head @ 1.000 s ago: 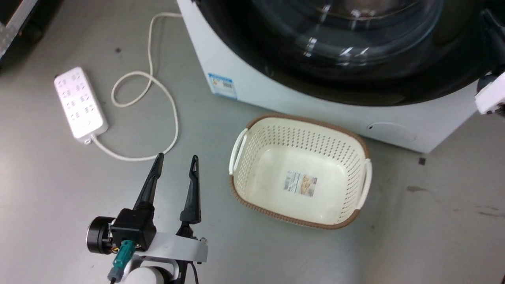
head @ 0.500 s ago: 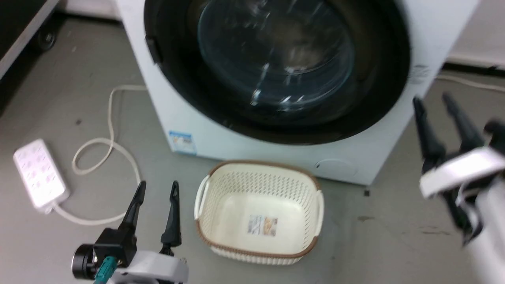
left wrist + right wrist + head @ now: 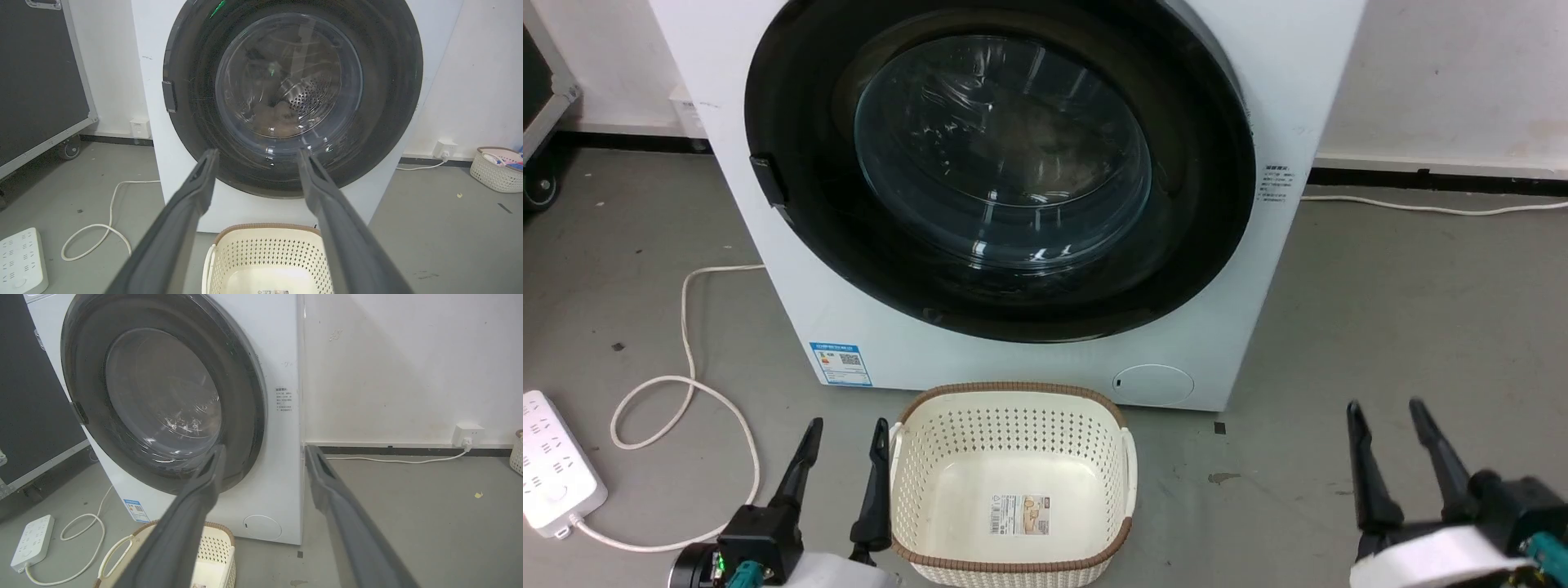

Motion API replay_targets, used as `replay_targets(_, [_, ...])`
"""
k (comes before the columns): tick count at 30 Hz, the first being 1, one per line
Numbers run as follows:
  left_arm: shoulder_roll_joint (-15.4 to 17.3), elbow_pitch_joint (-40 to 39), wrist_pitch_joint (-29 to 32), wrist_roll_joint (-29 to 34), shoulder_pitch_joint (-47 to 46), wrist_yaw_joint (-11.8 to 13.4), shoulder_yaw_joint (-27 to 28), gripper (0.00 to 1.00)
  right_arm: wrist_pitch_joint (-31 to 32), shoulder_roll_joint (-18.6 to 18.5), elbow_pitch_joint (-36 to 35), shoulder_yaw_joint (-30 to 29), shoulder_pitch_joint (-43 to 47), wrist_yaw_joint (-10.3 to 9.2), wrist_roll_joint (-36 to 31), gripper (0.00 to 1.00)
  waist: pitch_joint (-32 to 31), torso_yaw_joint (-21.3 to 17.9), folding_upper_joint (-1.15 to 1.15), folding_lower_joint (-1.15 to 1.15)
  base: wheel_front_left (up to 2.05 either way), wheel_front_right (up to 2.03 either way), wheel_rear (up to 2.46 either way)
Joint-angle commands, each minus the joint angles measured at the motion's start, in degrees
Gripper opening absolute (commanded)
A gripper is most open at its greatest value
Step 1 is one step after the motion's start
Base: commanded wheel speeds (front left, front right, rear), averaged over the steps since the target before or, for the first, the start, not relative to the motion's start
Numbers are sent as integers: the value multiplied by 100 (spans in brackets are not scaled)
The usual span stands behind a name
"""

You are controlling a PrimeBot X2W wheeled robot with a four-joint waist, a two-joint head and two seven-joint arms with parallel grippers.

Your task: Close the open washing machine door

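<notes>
The washing machine [image 3: 980,367] is a white front-loader standing against the wall. Its washing machine door [image 3: 1005,155], round and black-rimmed with a bulging glass window, lies flat against the machine's front with a latch tab at its left rim. My left gripper [image 3: 847,426] is open at the lower left, apart from the machine. My right gripper [image 3: 1386,406] is open at the lower right, over bare floor. In the left wrist view the left gripper [image 3: 257,152] points at the door [image 3: 286,77]. In the right wrist view the right gripper [image 3: 265,448] points at the door's [image 3: 159,396] right edge.
A cream perforated basket [image 3: 1013,388] sits on the floor just in front of the machine, beside my left gripper. A white power strip [image 3: 551,465] and its looped cable [image 3: 686,392] lie at the left. A wheeled black case [image 3: 41,81] stands far left, another basket [image 3: 496,169] far right.
The head camera has risen and drawn back, so more of the door shows now. My right gripper has come away from the door's right side to the lower right, jaws open.
</notes>
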Motion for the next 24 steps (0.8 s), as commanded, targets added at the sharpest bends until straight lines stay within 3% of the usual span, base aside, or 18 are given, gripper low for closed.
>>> replay_targets(1, [4,22,-25,24,69,-8,3,100,6,46,-34,-26,96,-4,-56,100,0,2,0,1,0,0,0])
replay_targets(6, [4,89,-25,74,52,120,18,100,55,115,-20,41,271,-4,-213,100,-2,27,0,1,0,0,0])
replay_targets(7, [1,83,1,65,1,119,8,0,57,97,2,44,206,0,-193,0,-2,26,0,1,0,0,0])
replay_targets(24, [0,20,165,132,-16,165,14,0,209,107,-84,71,188,0,-280,0,10,33,0,1,0,0,0])
